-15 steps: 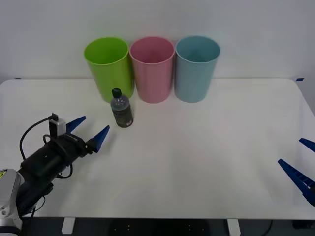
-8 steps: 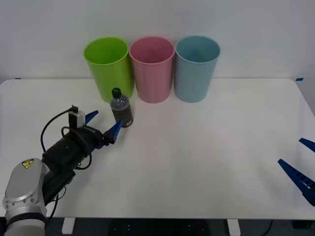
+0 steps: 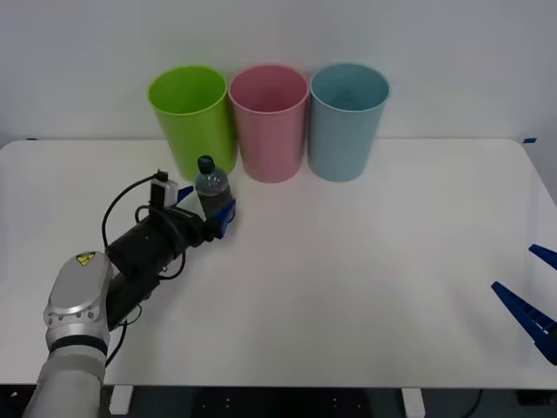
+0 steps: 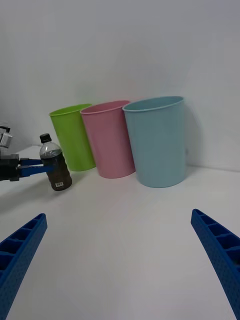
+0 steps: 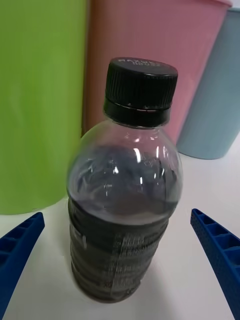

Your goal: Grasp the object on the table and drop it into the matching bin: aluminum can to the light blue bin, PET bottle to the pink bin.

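— Is any writing readable on the bottle (image 5: 125, 200)?

— There are raised letters on its black cap (image 5: 141, 85), but they cannot be read. The dark label has a small white patch, too small to read.

— Where is the bottle?

— It stands upright on the table (image 3: 348, 261), between the spread fingers of the left gripper (image 3: 207, 209), which are not closed on it. Beyond the gripper are the green bin (image 3: 193, 117), the pink bin (image 3: 270, 122) and the light blue bin (image 3: 346, 120).

— What is cut off?

— The right gripper (image 3: 531, 300), released, is cut by the frame edge, far from the bottle.
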{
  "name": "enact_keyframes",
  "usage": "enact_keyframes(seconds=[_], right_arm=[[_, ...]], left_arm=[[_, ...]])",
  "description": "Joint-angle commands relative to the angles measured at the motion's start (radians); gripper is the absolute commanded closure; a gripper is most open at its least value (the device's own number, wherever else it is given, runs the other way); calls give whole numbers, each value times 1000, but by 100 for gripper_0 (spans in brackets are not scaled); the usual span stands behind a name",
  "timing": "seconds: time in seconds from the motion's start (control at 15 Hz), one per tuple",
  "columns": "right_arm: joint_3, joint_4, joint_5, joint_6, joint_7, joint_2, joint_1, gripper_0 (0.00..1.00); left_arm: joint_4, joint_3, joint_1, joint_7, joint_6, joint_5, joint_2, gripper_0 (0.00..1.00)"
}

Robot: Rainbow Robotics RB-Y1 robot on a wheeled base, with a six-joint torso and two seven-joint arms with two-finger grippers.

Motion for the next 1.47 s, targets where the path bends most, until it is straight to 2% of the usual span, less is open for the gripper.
enact_keyframes(seconds=[0.07,0.53,0.6,0.67,0.73,1.33,1.47], right_arm=[[0,0,0,0,0,0,0,0],[0,0,0,0,0,0,0,0],[0,0,0,0,0,0,0,0],[0,0,0,0,0,0,0,0],[0,0,0,0,0,0,0,0],[0,0,0,0,0,0,0,0],[0,0,0,0,0,0,0,0]], left_arm=[[71,0,-58,-9,25,-3,-1,0],[98,-1,-88,-13,49,-21,0,0],[98,-3,-88,-13,49,-21,0,38],[98,-3,-88,-18,49,-21,-1,92],[98,-3,-88,-23,49,-21,0,100],[98,-3,-81,-29,48,-3,3,100],[58,-29,-48,-24,32,48,18,100]])
